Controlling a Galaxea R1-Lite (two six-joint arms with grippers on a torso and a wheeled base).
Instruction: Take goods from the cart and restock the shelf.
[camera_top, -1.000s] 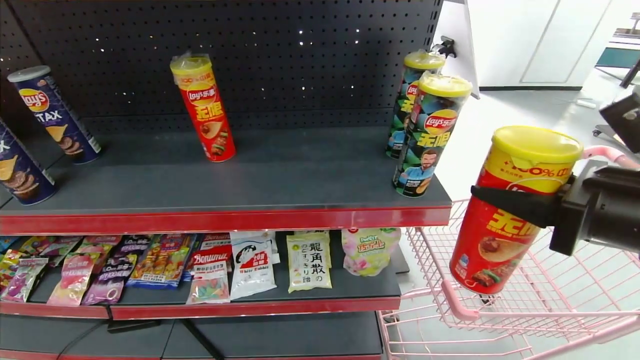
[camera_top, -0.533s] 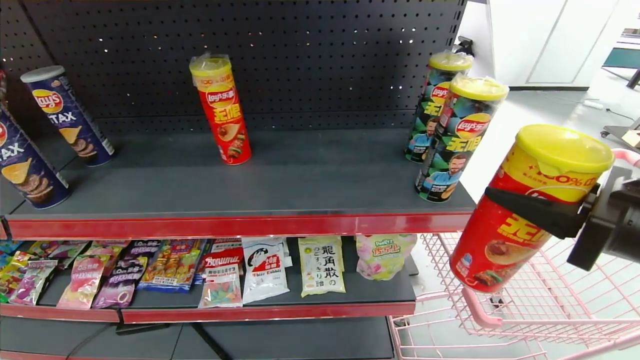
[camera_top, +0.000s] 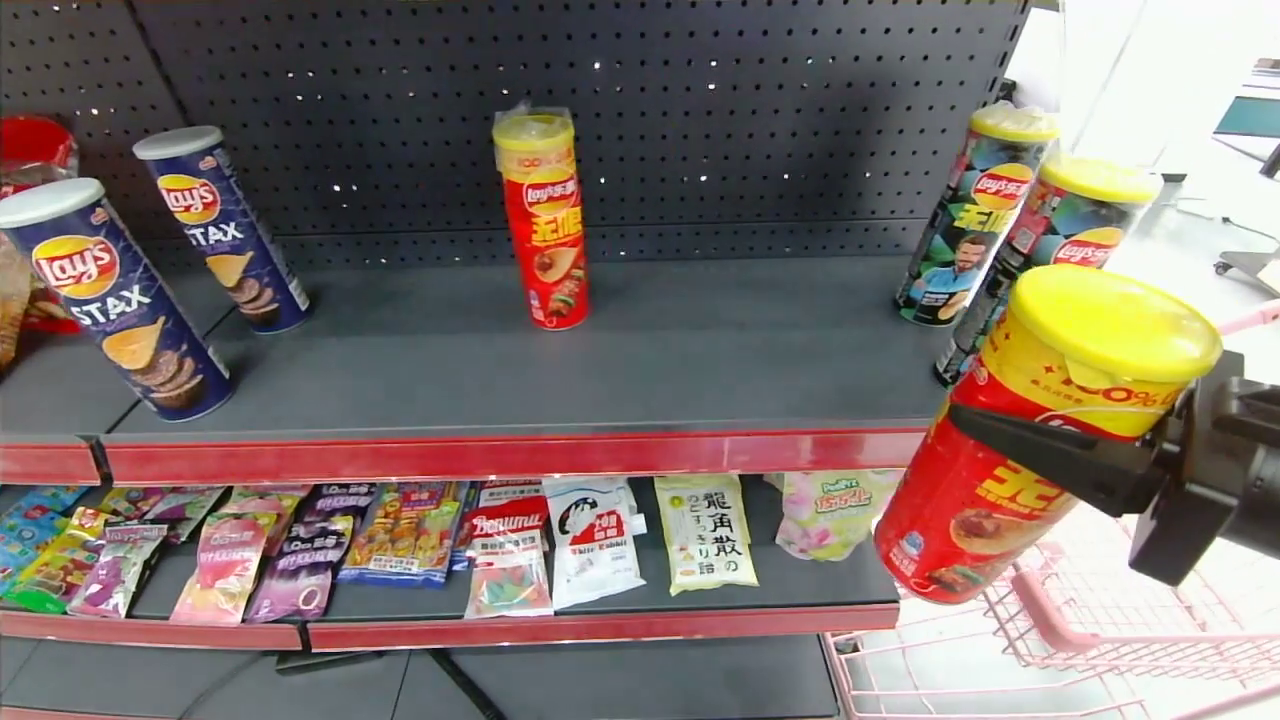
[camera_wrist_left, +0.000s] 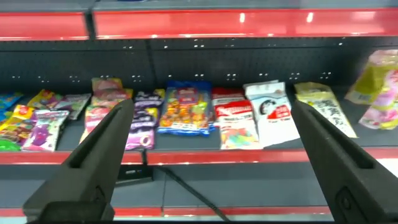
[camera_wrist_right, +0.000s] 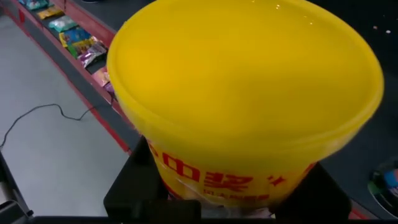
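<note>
My right gripper (camera_top: 1075, 465) is shut on a red chip can with a yellow lid (camera_top: 1010, 470), held tilted in the air off the right end of the upper shelf (camera_top: 620, 380), over the pink cart (camera_top: 1100, 640). The right wrist view looks down on the can's yellow lid (camera_wrist_right: 249, 81). A matching red can (camera_top: 545, 220) stands at the back middle of the upper shelf. My left gripper (camera_wrist_left: 211, 155) is open and holds nothing, facing the lower shelf of snack bags (camera_wrist_left: 186, 112).
Two dark blue cans (camera_top: 110, 290) stand at the left of the upper shelf, two green-patterned cans (camera_top: 985, 215) at its right end. Snack bags (camera_top: 400, 540) line the lower shelf. Bare shelf lies on either side of the middle red can.
The head camera has swung, so the whole shelf sits further right in the picture and more of the blue cans shows. The held can stays in my right gripper, now closer to the shelf's right end.
</note>
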